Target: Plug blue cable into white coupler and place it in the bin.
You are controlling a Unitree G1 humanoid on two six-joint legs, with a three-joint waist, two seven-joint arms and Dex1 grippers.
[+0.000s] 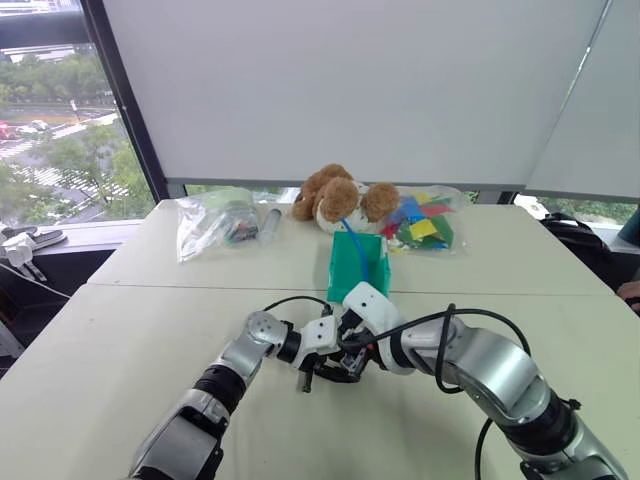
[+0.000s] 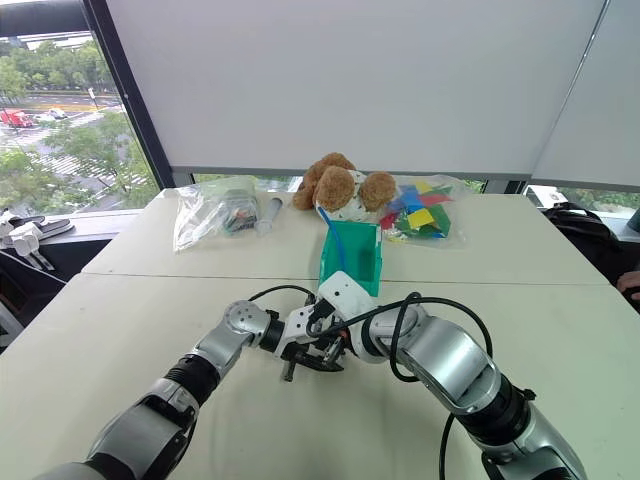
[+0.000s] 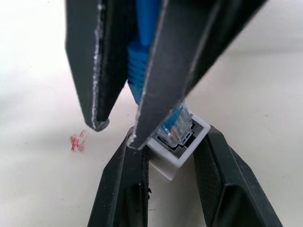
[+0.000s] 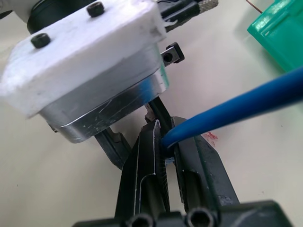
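Where tables meet, teal bin [image 1: 357,268], blue cable [image 1: 355,240] sticking up in front

My left gripper [image 3: 165,156] is clamped on the white coupler [image 3: 177,153]; my right gripper [image 4: 165,151] pinches the blue cable [image 4: 236,106]. Both arms meet over the table's near middle, fingertips nearly touching.
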